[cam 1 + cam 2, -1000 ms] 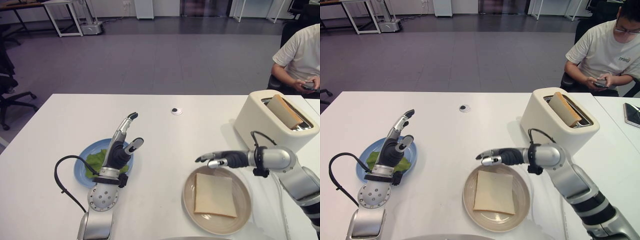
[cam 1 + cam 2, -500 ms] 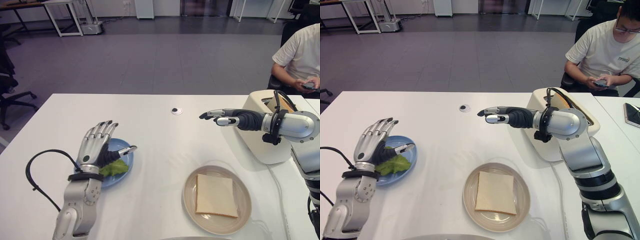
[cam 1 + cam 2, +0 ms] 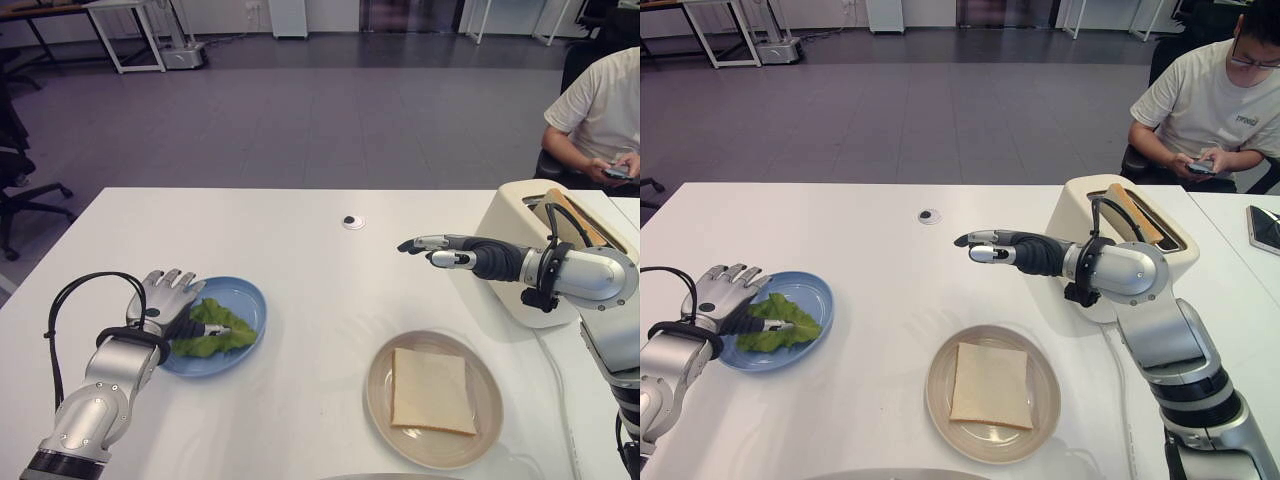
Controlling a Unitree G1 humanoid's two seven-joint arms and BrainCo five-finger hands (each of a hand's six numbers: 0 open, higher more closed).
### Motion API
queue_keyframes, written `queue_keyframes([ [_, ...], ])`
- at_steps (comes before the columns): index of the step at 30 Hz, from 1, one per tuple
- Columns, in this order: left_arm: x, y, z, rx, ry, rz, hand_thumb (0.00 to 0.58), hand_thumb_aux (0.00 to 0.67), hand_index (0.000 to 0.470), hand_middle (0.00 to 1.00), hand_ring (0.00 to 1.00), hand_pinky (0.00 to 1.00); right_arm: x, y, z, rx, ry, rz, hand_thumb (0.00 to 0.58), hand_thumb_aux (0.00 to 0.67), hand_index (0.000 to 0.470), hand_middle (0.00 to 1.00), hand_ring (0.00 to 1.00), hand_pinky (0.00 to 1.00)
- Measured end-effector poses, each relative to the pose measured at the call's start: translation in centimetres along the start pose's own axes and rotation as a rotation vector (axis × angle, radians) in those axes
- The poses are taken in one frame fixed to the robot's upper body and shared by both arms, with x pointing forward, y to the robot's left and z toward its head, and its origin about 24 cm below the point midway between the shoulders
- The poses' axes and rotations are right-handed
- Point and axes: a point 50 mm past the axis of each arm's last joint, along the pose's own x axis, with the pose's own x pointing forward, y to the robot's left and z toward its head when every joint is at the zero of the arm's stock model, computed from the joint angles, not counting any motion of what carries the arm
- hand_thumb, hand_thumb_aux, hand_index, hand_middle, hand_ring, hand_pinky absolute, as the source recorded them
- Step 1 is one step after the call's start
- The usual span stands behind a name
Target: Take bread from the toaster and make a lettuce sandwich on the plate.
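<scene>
The white worktop point(image 3: 330, 290) carried everything. The toaster point(image 3: 1070, 215) stood at its right side with one slice point(image 3: 1137, 218) standing up out of the slot. The beige plate point(image 3: 485, 400) sat near the front edge with a slice of bread point(image 3: 432, 390) lying flat on it. The blue plate point(image 3: 245, 300) was well apart to the left and held the lettuce point(image 3: 215, 330). The right hand point(image 3: 455, 250) hung in the air just left of the toaster, its fingers stretched out almost straight and holding nothing. The left hand point(image 3: 165, 305) lay at the left rim of the blue plate with its thumb over the leaf; it had not closed on the lettuce. The step in hand looked like taking the lettuce for the bare slice, so the sandwich seemed about a third made. To do it well, the left hand would need a firm pinch on the body of the leaf rather than a frilly edge. It should then lift clear of the rim so the light plate did not drag along. The leaf should be laid flat and centred on the bread. The right hand would best keep away from the beige plate until then, ready for the toaster's slice. A small dark button point(image 3: 353, 221) sat far back on the worktop, out of the way.
</scene>
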Motion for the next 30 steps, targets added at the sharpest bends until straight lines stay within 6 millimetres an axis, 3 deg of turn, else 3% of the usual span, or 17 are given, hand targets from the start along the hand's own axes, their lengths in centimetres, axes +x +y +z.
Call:
queue_keyframes([
  [5, -0.3, -1.3, 1.2, -0.003, -0.066, -0.099, 0.000, 0.000, 0.000, 0.00, 0.00, 0.00, 0.0, 0.0, 0.0, 0.004, -0.002, -0.009, 0.000, 0.000, 0.000, 0.00, 0.00, 0.00],
  [6, -0.3, -1.6, 1.3, -0.009, -0.073, -0.123, 0.140, 0.087, 0.061, 0.00, 0.00, 0.00, 0.1, 0.0, 0.0, 0.006, -0.004, -0.011, 0.000, 0.000, 0.000, 0.00, 0.00, 0.00],
  [7, -0.2, -2.0, 1.4, -0.016, -0.079, -0.148, 0.580, 0.670, 0.470, 0.00, 0.00, 0.00, 0.1, 0.0, 0.0, 0.007, -0.005, -0.015, 0.000, 0.000, 0.000, 0.00, 0.00, 0.00],
  [20, 0.3, -1.2, 1.7, -0.147, -0.096, -0.066, 0.580, 0.670, 0.470, 0.00, 0.00, 0.00, 0.2, 0.2, -1.0, 0.024, 0.019, -0.034, 0.000, 0.000, 0.000, 0.00, 0.00, 0.00],
  [30, -0.3, 3.6, 3.2, -0.228, -0.158, 0.235, 0.580, 0.670, 0.470, 0.00, 0.00, 0.00, 0.6, 0.5, -1.7, 0.022, 0.047, -0.035, 0.000, 0.000, 0.000, 0.00, 0.00, 0.00],
])
